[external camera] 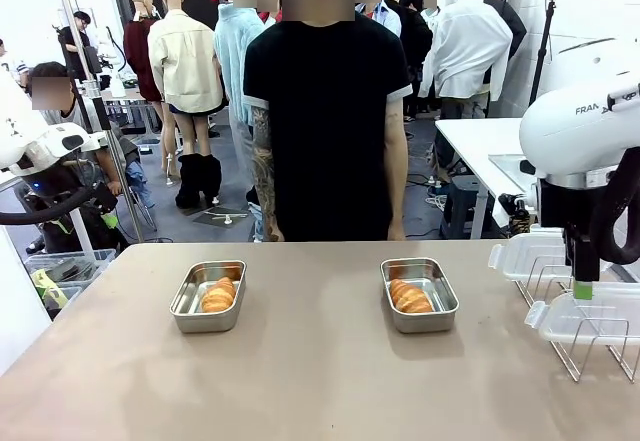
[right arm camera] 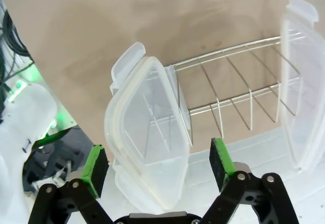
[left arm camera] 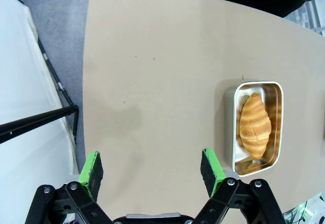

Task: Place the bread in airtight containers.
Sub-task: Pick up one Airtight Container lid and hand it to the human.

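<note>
Bread (external camera: pixel 218 295) in 2 pans (external camera: pixel 189 312), lids (external camera: pixel 600 317) on rack (external camera: pixel 571 362)

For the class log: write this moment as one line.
croissants: one per pan; lids: off, in rack; right gripper: jaws open at lid; left gripper: jaws open, empty

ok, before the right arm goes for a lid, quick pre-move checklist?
1. Bread in pans: ok. The left croissant lies in the left pan, the right croissant in the right pan.
2. Right gripper open: ok.
3. Right gripper lined up on the near lid in the wire rack: ok, the lid lies between its fingers.
4. Pads down at lid height: ok, at its upper edge.
5. Left gripper open, apart from the left pan: ok.
6. Person not reaching over the table: ok.
</note>
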`<state>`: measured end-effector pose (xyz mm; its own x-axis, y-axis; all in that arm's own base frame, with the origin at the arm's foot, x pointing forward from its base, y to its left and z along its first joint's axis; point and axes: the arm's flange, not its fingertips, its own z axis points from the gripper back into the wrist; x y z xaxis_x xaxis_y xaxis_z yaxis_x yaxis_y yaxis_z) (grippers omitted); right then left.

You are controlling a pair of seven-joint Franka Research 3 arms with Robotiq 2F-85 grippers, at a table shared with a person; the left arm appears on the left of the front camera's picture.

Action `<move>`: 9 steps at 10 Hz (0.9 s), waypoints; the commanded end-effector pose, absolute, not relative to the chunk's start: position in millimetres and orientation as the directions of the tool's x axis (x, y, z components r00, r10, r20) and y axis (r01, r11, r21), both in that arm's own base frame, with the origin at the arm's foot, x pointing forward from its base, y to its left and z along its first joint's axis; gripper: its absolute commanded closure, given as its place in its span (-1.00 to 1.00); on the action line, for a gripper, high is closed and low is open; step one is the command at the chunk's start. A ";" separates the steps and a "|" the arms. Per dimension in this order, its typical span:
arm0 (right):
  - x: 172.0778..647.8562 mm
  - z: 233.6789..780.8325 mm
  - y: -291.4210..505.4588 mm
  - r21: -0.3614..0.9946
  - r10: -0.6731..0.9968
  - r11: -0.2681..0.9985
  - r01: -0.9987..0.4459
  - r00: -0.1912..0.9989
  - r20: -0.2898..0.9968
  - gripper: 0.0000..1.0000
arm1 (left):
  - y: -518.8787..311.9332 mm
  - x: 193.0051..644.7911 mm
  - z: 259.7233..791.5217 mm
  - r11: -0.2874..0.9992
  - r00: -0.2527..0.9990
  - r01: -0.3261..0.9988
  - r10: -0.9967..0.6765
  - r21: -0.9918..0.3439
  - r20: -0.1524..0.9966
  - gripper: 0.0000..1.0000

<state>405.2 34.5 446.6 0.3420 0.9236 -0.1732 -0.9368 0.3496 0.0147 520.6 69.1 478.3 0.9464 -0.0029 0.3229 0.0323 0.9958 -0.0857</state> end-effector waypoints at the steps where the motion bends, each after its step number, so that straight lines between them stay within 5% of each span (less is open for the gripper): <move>1: 413.3 438.2 33.3 0.042 0.923 0.294 -0.955 0.273 -0.270 -1.00 | 70.4 519.1 480.3 0.997 0.947 0.035 -0.009 -0.075 0.322 -1.00; 6: 412.8 415.9 31.9 0.012 0.931 0.260 -0.966 0.247 -0.271 -1.00 | 70.4 519.1 480.3 0.997 0.947 0.035 -0.009 -0.075 0.322 -1.00; 7: 413.2 416.2 31.8 0.017 0.934 0.255 -0.967 0.242 -0.262 -0.78 | 70.4 519.1 480.3 0.997 0.947 0.035 -0.009 -0.075 0.322 -1.00; 9: 413.9 417.0 31.6 0.034 0.935 0.253 -0.967 0.235 -0.264 0.01 | 70.4 519.1 480.3 0.997 0.947 0.035 -0.009 -0.075 0.322 -1.00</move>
<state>412.0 35.2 419.6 0.2600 0.9259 -0.2742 -0.9602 0.2779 0.0279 520.6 69.1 478.3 0.9464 -0.0029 0.3228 0.0323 0.9958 -0.0857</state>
